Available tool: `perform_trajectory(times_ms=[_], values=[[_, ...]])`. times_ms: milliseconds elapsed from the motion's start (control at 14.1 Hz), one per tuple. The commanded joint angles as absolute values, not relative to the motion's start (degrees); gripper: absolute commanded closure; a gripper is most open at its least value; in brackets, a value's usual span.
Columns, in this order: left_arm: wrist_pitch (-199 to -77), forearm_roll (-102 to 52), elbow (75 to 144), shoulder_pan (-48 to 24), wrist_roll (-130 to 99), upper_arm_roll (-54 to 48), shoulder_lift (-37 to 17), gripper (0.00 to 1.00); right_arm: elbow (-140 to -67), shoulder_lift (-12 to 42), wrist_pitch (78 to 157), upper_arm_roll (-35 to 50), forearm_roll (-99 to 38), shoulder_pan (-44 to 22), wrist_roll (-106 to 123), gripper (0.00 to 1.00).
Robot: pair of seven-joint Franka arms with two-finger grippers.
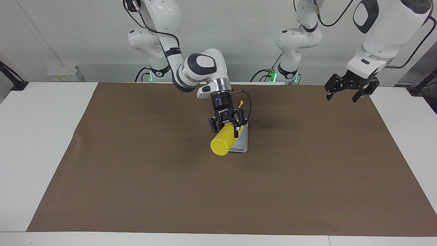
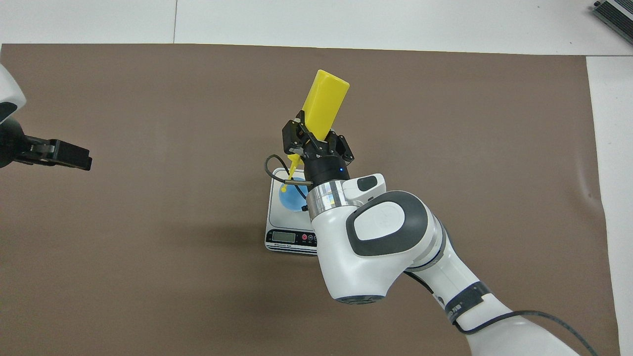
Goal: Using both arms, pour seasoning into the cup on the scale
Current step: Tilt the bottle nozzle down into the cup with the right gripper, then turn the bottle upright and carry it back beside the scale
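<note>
My right gripper (image 1: 226,125) (image 2: 316,144) is shut on the seasoning, a yellow squeeze bottle (image 1: 219,144) (image 2: 325,101). It holds the bottle tilted over the scale (image 1: 241,146) (image 2: 276,223), base end raised and pointing away from the robots. The nozzle end is hidden under the gripper. The bottle's yellow cap strap (image 2: 292,173) dangles by the rim of the light blue cup (image 2: 292,199), which stands on the scale. In the facing view the cup is hidden by the bottle and gripper. My left gripper (image 1: 341,96) (image 2: 81,157) hangs open and empty in the air over the mat's edge at the left arm's end.
A brown mat (image 1: 136,171) covers most of the white table (image 1: 30,136). The scale's display strip (image 2: 283,237) faces the robots. A dark ribbed object (image 2: 615,12) lies at the table's corner farthest from the robots, at the right arm's end.
</note>
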State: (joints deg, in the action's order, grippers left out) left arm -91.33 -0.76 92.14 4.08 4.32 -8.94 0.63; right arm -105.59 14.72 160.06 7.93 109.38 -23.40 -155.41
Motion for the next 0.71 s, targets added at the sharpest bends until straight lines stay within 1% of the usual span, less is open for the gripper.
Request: perform_trajectory(times_ms=[0, 284, 496, 638], values=[[-91.6, 0.0, 92.7, 4.6, 5.0, -9.3, 1.0, 0.0, -104.6, 14.8, 162.4, 8.3, 106.8, -22.4, -157.3, 1.0], [-91.4, 0.1, 92.7, 4.6, 6.5, -9.2, 1.0, 0.0, -104.8, 14.8, 172.4, 8.1, 103.1, -16.7, -156.9, 1.0], [-91.2, 0.1, 92.9, 4.8, 7.1, -9.2, 1.2, 0.0, -105.6, 14.9, 174.8, 8.1, 102.7, -14.5, -156.9, 1.0], [-91.3, 0.1, 92.9, 4.8, 7.0, -9.2, 1.2, 0.0, -106.3, 15.0, 178.4, 8.1, 102.6, -12.4, -157.1, 1.0]])
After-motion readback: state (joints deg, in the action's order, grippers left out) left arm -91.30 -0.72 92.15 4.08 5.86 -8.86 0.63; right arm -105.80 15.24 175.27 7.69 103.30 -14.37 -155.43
